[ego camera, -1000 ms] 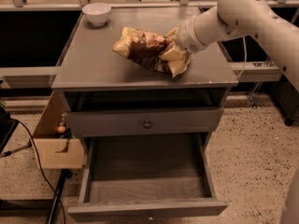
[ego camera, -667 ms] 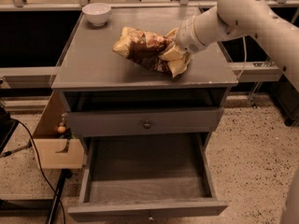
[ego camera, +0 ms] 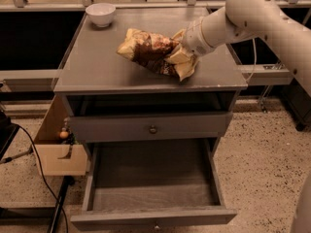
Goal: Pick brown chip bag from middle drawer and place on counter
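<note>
The brown chip bag (ego camera: 148, 50) lies on the counter (ego camera: 97, 62), right of centre, dark brown in the middle with tan-yellow ends. My gripper (ego camera: 183, 46) is at the bag's right end, at the tip of the white arm that reaches in from the upper right. The bag's crumpled tan end covers most of the gripper. The middle drawer (ego camera: 150, 178) is pulled out below, and its bare grey floor holds nothing.
A small white bowl (ego camera: 100, 13) stands at the counter's back left corner. A plain grey drawer front with a dark knob (ego camera: 153, 128) is shut above the open drawer. A wooden box (ego camera: 58, 149) and black cables lie on the floor to the left.
</note>
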`<state>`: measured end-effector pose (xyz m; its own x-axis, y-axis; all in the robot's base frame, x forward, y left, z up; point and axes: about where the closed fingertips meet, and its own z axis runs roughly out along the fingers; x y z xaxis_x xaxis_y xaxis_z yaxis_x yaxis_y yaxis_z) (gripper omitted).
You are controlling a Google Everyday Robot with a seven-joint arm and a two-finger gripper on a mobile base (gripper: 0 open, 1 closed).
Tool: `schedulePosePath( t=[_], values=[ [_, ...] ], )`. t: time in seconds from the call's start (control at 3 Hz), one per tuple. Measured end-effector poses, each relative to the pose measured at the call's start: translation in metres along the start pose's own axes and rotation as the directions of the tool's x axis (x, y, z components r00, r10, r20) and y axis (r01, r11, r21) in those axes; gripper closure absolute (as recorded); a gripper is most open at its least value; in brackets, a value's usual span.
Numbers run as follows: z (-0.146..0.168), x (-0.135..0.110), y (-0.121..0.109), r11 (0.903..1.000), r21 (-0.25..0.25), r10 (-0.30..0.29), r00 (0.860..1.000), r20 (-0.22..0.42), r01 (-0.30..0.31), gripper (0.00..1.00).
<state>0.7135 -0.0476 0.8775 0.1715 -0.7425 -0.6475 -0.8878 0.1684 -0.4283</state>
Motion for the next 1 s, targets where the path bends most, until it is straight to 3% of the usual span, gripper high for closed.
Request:
schedulePosePath(
  t=[0.33, 0.67, 1.0],
  values=[
    [0.0001, 0.0000, 0.0000, 1.0000, 0.000, 0.000, 1.000, 0.000, 0.000, 0.11],
    [0.0001, 0.0000, 0.0001, 1.0000, 0.000, 0.000, 1.000, 0.000, 0.000, 0.00],
    [0.0001, 0.0000, 0.0001, 1.0000, 0.000, 0.000, 1.000, 0.000, 0.000, 0.00]
  ],
)
